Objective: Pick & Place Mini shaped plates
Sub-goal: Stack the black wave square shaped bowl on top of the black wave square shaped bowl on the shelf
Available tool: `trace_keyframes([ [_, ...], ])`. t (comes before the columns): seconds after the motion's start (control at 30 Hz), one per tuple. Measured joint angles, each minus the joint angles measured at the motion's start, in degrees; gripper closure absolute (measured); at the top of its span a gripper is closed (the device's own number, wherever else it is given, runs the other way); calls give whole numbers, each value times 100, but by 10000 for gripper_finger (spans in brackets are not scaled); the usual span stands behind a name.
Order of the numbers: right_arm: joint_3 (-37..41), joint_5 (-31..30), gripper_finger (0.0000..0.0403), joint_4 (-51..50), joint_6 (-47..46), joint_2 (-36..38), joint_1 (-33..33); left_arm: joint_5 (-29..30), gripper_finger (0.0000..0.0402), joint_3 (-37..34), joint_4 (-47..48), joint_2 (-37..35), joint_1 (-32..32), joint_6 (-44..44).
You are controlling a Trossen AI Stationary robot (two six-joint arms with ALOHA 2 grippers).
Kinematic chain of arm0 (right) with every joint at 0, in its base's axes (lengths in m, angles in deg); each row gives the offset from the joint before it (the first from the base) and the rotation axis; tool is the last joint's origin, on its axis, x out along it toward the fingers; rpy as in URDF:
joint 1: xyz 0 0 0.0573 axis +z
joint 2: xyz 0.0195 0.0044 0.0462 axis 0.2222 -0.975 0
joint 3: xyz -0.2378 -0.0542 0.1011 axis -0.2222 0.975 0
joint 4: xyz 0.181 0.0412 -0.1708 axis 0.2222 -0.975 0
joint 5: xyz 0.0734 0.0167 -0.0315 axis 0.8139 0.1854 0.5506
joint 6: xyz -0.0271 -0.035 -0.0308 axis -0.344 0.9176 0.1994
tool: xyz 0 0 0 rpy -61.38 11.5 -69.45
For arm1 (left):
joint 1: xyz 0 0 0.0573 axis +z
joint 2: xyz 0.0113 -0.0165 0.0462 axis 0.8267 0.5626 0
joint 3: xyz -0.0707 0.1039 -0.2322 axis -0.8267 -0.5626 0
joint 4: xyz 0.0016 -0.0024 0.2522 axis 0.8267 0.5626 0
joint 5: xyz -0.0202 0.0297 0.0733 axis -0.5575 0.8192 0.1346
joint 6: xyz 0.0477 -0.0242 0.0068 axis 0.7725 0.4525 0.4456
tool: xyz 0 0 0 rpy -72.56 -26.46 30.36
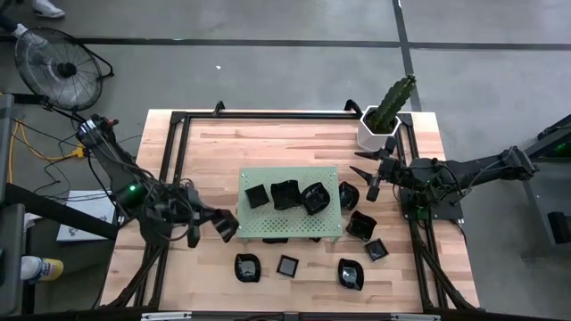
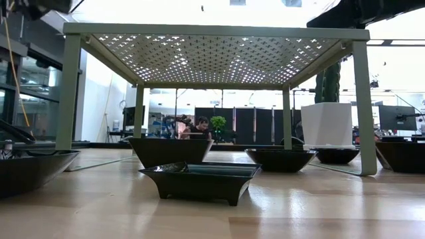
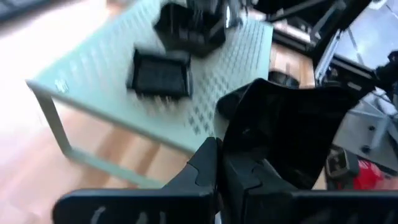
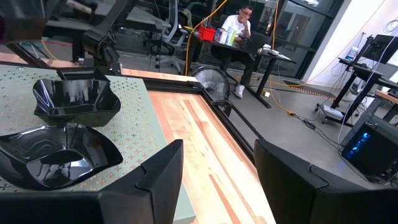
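Several small glossy black dishes are in view. Three stand on the green perforated board (image 1: 290, 227): a square one (image 1: 257, 196), one beside it (image 1: 285, 193) and a third (image 1: 314, 198). Others lie on the wooden table to the board's right (image 1: 361, 225) and near side (image 1: 287, 265), (image 1: 247, 267), (image 1: 351, 274). My left gripper (image 1: 219, 223) is at the board's left edge, shut on one more black dish (image 3: 286, 124). My right gripper (image 1: 370, 176) hovers open off the board's far right corner, beside a dish (image 1: 348, 194); its open fingers (image 4: 217, 180) touch nothing. My left gripper pinches the black dish by its rim (image 3: 231, 140) between both fingers (image 3: 208, 168), on the side of the dish nearest the wrist. The dish stands tilted beyond the fingertips, lifted clear above the level of the green board.
A white hexagonal pot with a cactus (image 1: 379, 125) stands at the table's far right corner. The board rests on four legs (image 2: 364, 106), with dishes (image 2: 199, 179) under and before it. A black frame (image 1: 169, 160) borders the table. A person (image 4: 239, 25) sits in the room beyond.
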Motion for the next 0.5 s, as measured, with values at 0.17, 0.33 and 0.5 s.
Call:
trace_keyframes([
  [0.17, -2, 1, 210, 0, 1, 1, 0, 809, 401, 157, -4, 0, 38, 359],
  [0.33, 0, -1, 210, 0, -1, -1, 1, 1334, 401, 176, -5, 1, 531, 492],
  [0.5, 0, 0, 210, 0, 0, 0, 2, 1768, 401, 176, -311, 109, 1321, 788],
])
